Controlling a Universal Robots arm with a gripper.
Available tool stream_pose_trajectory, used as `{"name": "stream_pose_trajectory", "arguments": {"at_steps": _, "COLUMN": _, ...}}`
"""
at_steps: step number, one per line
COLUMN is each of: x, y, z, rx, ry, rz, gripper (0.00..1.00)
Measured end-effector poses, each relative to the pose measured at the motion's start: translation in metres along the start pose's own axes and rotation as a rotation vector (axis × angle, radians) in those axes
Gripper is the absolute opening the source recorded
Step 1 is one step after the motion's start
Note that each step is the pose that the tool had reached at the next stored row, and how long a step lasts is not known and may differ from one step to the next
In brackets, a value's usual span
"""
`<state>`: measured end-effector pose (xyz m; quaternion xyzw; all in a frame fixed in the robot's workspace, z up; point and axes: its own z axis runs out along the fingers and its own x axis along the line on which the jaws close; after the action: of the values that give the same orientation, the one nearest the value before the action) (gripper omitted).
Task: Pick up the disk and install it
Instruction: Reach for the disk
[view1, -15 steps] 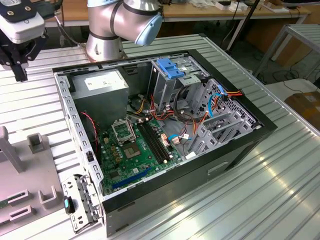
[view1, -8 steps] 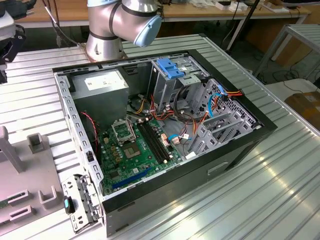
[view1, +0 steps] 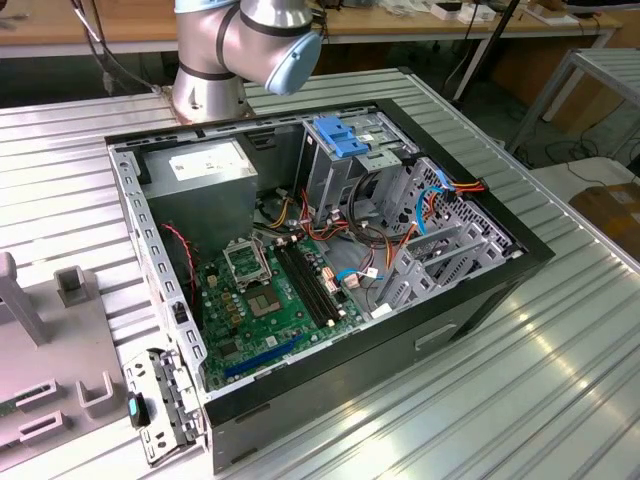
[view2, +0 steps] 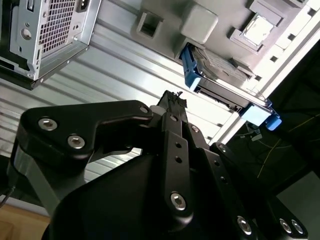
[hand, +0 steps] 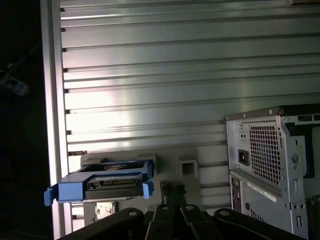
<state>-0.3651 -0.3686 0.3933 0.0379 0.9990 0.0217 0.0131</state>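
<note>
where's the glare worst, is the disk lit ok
In the first wrist view a bright band washes out the table, while the disk sits dimmer and the gripper is a dark shape; in the second wrist view glare sits beside the disk; the exterior view is fairly even.

Ribbed worktop (hand: 150, 75) of bright, satin-finished metal. The disk (hand: 114, 183) is dull grey metal edged in smooth blue plastic. Matt black pincer (view2: 172, 100) with shiny metal screws (view2: 178, 201).

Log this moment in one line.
gripper: shut, empty | disk: in grey holder, apart from gripper | case: open, disk not installed
</note>
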Motion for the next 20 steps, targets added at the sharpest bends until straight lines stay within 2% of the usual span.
{"name": "stream_pose_trajectory", "arguments": {"at_steps": 1, "x": 0.0015, "y": -0.0003, "z": -0.0001, "rx": 0.0000, "ry": 0.0000, "rz": 0.000, "gripper": 0.11}}
{"name": "stream_pose_trajectory", "arguments": {"at_steps": 4, "x": 0.0153, "y": -0.0024, "z": -0.0005, "rx": 0.0000, "ry": 0.0000, "rz": -0.001, "gripper": 0.11}}
{"name": "stream_pose_trajectory", "arguments": {"at_steps": 11, "x": 0.0373, "y": -0.0041, "z": -0.0011, "rx": 0.0000, "ry": 0.0000, "rz": -0.001, "gripper": 0.11}}
{"name": "stream_pose_trajectory", "arguments": {"at_steps": 13, "x": 0.0513, "y": -0.0051, "z": -0.0014, "rx": 0.0000, "ry": 0.0000, "rz": -0.001, "gripper": 0.11}}
{"name": "stream_pose_trajectory", "arguments": {"at_steps": 19, "x": 0.0697, "y": -0.0065, "z": -0.0020, "rx": 0.0000, "ry": 0.0000, "rz": -0.001, "gripper": 0.11}}
{"name": "stream_pose_trajectory", "arguments": {"at_steps": 20, "x": 0.0768, "y": -0.0071, "z": -0.0022, "rx": 0.0000, "ry": 0.0000, "rz": -0.001, "gripper": 0.11}}
